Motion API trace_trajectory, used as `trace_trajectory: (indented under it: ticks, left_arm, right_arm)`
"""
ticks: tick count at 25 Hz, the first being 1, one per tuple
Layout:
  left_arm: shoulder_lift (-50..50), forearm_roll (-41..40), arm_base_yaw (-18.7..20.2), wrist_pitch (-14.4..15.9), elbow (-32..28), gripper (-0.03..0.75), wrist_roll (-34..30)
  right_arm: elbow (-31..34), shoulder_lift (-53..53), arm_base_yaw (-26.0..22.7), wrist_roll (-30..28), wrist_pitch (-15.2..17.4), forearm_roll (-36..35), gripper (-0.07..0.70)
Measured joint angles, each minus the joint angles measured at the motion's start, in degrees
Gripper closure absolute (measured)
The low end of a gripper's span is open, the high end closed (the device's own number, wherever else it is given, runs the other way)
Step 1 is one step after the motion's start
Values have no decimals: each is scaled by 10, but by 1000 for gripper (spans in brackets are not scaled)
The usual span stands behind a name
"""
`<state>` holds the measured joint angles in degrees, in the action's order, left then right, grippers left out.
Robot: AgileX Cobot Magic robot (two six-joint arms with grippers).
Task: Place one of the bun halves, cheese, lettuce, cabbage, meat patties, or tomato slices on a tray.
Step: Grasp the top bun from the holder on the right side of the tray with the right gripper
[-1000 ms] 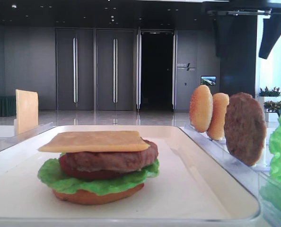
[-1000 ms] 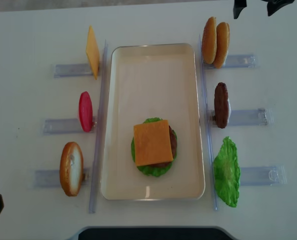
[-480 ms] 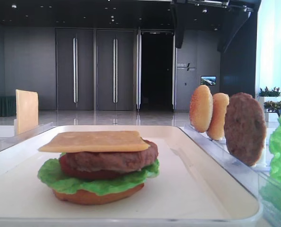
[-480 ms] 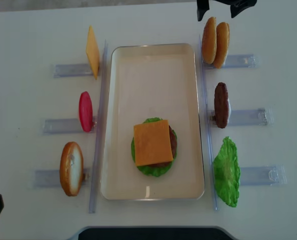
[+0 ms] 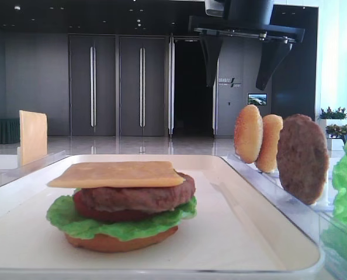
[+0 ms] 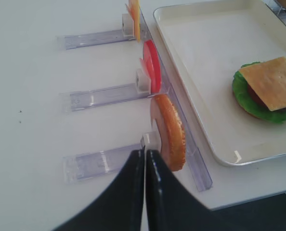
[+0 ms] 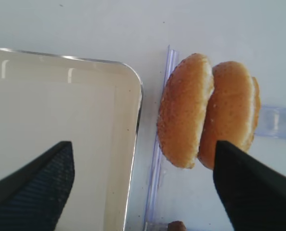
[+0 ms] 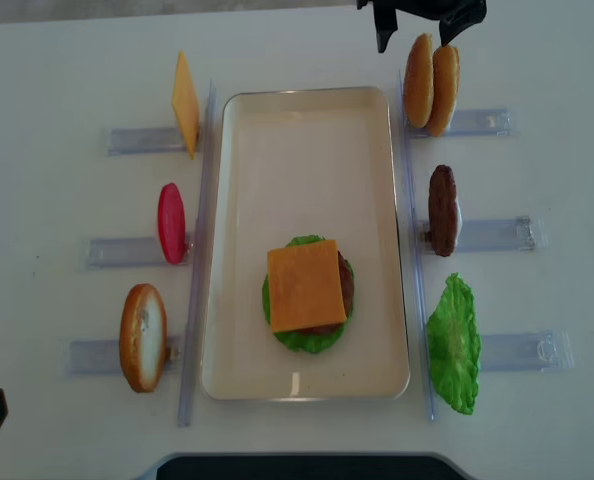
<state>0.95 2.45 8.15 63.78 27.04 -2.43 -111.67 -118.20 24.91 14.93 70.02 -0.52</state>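
My right gripper point(image 8: 415, 36) hangs open above the back right holder, its fingers straddling the sesame bun half point(image 8: 418, 80) and the darker bun point(image 8: 444, 88) standing beside it. In the right wrist view the sesame bun half point(image 7: 184, 118) sits between and beyond the wide-spread jaws of the gripper point(image 7: 140, 149), untouched. The cream tray point(image 8: 307, 160) carries a stack topped by cheese point(image 8: 306, 285) over a patty, tomato and lettuce. My left gripper point(image 6: 144, 153) is shut and empty, near the front left bun point(image 6: 169, 131).
Clear holders flank the tray. On the right stand a meat patty point(image 8: 442, 210) and a lettuce leaf point(image 8: 453, 343). On the left stand a cheese slice point(image 8: 185, 103), a tomato slice point(image 8: 171, 222) and a bun point(image 8: 143, 336).
The right gripper has moved left and down, from the table's far right corner to above the two buns. The left gripper and the food have stayed put.
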Motion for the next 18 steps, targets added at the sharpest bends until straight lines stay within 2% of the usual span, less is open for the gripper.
trace_trajectory:
  ticks: [18]
  left_arm:
    - [0, 0, 0, 0, 0, 716, 0]
  right_arm:
    - [-3, -37, -2, -45, 0, 37, 44]
